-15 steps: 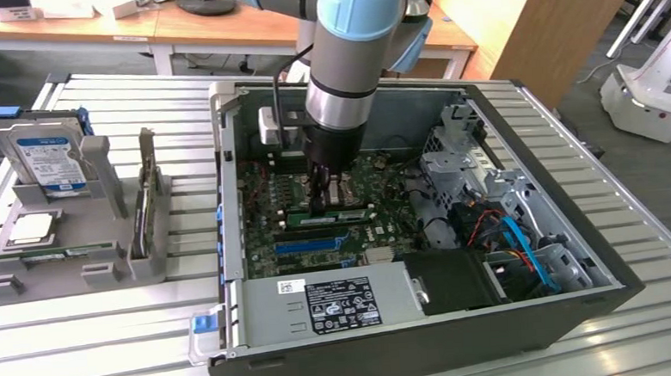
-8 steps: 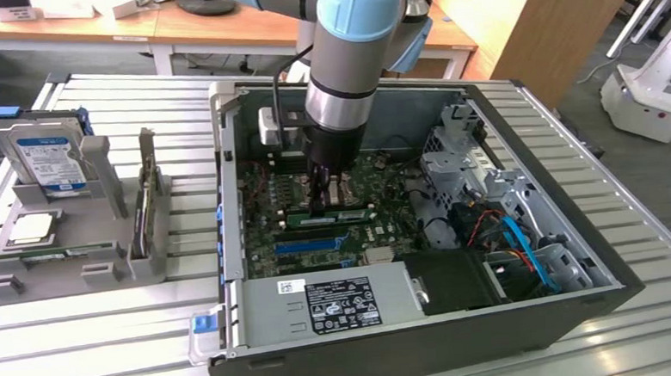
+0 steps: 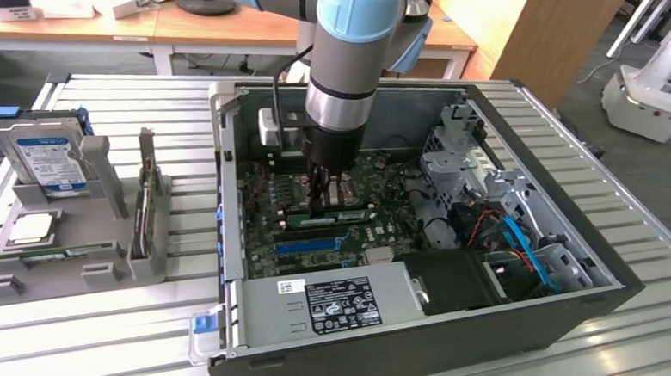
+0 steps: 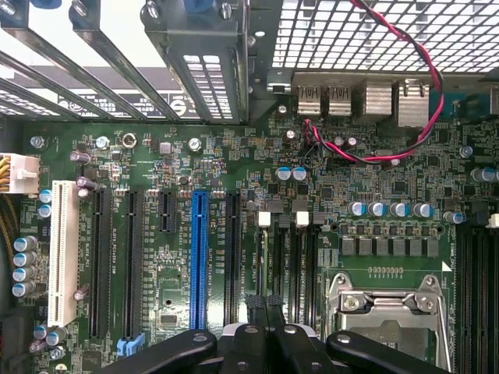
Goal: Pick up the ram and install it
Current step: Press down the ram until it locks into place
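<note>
Tower case lies open on its side on a slatted table, with a grey parts holder well apart from it toward the exterior view's left. Inside the case the green motherboard faces up. The arm reaches down into the case, and its gripper hangs just above the board with its dark fingers together. In the wrist view the gripper has its tips drawn into one narrow point over the black memory slots, near the long blue slot.

The ram lies lengthwise among those slots, directly under the fingertips in the exterior view. I cannot tell whether the tips pinch its top edge or only bear on it.

By that placing, the pick-up looks done and the step in hand is the seating of the stick. That calls for a straight, even push downward with the stick kept square to its slot, since a tilted press could jam one end or strain the board.
</note>
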Robot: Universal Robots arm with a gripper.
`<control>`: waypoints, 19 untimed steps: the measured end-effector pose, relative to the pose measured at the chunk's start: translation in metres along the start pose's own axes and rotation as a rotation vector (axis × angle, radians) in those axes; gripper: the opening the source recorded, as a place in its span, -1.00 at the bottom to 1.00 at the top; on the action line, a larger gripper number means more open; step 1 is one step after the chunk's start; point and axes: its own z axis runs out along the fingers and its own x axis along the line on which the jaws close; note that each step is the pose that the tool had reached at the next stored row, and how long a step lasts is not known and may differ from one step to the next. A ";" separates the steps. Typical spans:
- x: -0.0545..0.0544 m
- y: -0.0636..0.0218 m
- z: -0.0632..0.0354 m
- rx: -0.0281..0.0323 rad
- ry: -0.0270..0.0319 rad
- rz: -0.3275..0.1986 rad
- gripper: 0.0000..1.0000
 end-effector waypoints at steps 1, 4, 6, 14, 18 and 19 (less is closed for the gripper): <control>0.000 0.0000 0.0000 0.0000 0.0000 0.000 -0.79; 0.000 0.0000 0.0001 0.0000 -0.0002 0.000 -0.79; 0.000 0.0000 0.0002 0.0000 -0.0003 0.000 -0.79; 0.000 0.0000 0.0005 0.0000 -0.0001 0.000 -0.79; 0.000 0.0000 0.0009 0.0000 -0.0002 0.000 -0.79; 0.000 0.0000 0.0009 0.0000 -0.0001 0.000 -0.79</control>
